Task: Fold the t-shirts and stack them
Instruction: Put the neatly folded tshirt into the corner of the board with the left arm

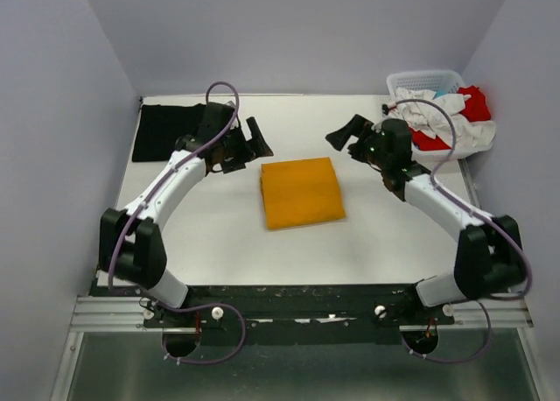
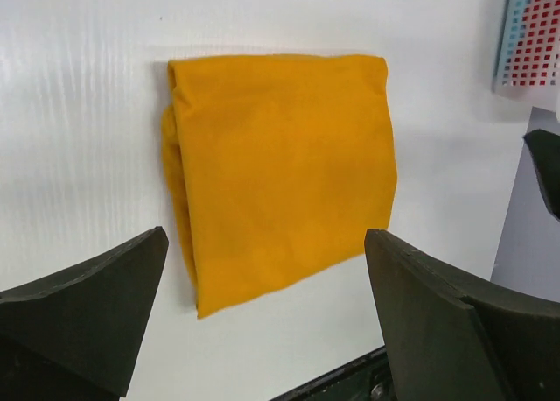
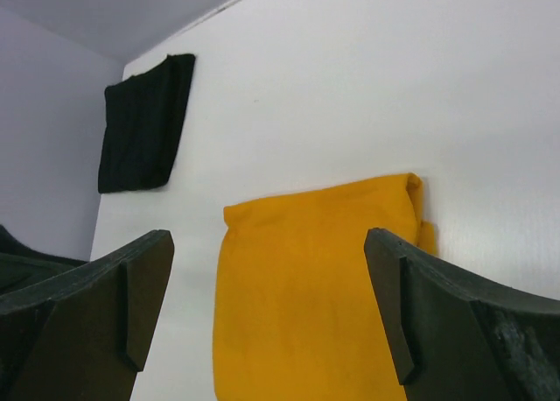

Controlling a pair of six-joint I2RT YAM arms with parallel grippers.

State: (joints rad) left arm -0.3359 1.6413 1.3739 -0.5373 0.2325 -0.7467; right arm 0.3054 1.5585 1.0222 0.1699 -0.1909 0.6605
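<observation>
**Top external view: mustard t-shirt (image 1: 302, 193) folded mid-desk, both my end effectors released**

From above, the mustard t-shirt lies flat as a neat folded rectangle in the middle of the white desk (image 1: 219, 243). My left end effector (image 1: 258, 140) hangs just beyond the shirt's far left corner. My right end effector (image 1: 347, 132) hangs off its far right corner. Neither touches the cloth. Both stand wide apart and hold nothing.

My left wrist camera looks down between its two dark fingers (image 2: 83, 309). The shirt fills the middle of that view, with layered fold edges showing along its left side. My right wrist camera sees the same shirt low between its own spread fingers (image 3: 96, 305), one bunched corner at the upper right.

The black t-shirt (image 1: 166, 131) lies folded at the far left corner of the desk, well apart from the mustard one. At the far right corner, the white and red shirts (image 1: 451, 121) sit in a loose heap that spills over the near rim of a white lattice basket (image 1: 424, 75).
</observation>
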